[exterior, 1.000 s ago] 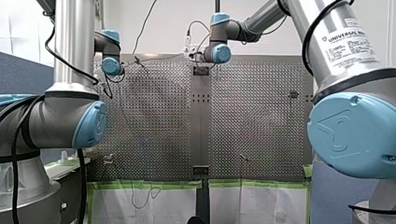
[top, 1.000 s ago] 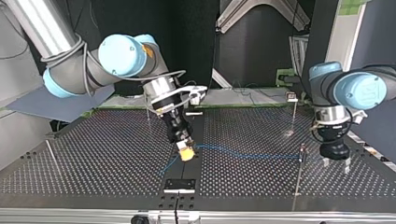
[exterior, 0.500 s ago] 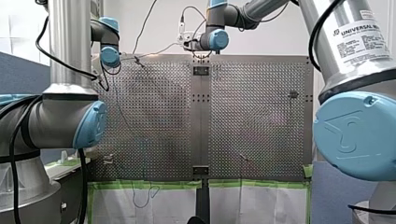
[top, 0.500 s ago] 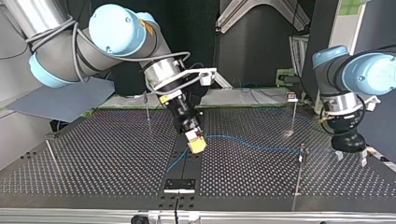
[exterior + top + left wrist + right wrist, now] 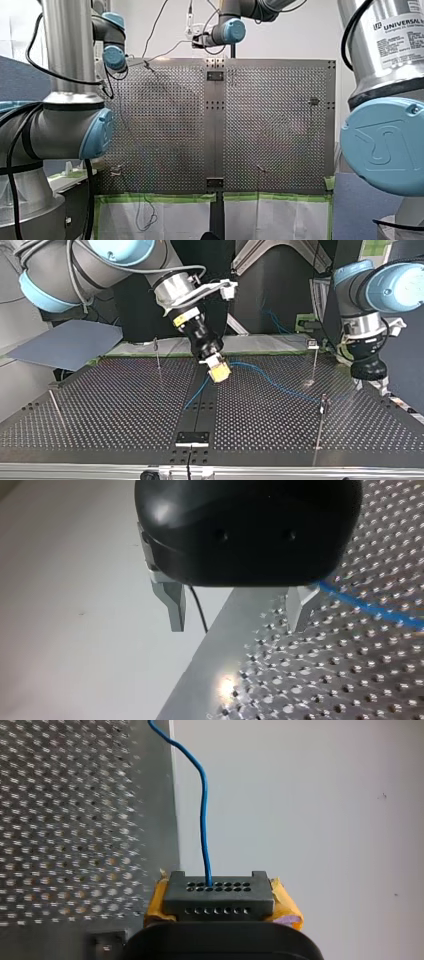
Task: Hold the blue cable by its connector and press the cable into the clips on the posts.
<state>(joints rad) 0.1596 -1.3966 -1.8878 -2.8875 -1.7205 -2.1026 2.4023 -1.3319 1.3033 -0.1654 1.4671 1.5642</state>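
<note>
Right tool clamps the connector between its yellow pads, high over mid-bench. The cable slopes off toward a post; clipped or not, I can't tell. Left tool gapes wide, empty. Routing step, I'd say: next, line cable over clip and press down.

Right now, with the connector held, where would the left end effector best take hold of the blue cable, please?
Probably the free span of the blue cable beside the left end effector, taken from above with its open fingers astride. There the cable runs thin and straight over the table, while its connector is clamped in the right end effector.
</note>
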